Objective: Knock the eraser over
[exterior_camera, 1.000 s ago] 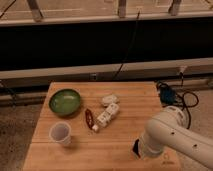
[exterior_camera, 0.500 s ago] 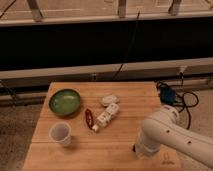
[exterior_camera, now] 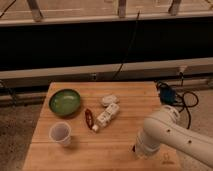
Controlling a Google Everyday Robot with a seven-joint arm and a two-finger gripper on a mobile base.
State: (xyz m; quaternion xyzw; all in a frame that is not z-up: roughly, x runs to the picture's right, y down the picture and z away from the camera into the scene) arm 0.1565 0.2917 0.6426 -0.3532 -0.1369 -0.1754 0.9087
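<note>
The eraser is mostly hidden behind the white arm (exterior_camera: 165,132) near the table's (exterior_camera: 125,150) front right, and the gripper cannot be seen there, but an eraser is probably light and rubbery, so a soft push near its top should tip it.

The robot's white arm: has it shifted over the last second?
Yes. The white arm has edged left, toward the translucent plastic cup on the wooden table; its gripper stays hidden behind it.
</note>
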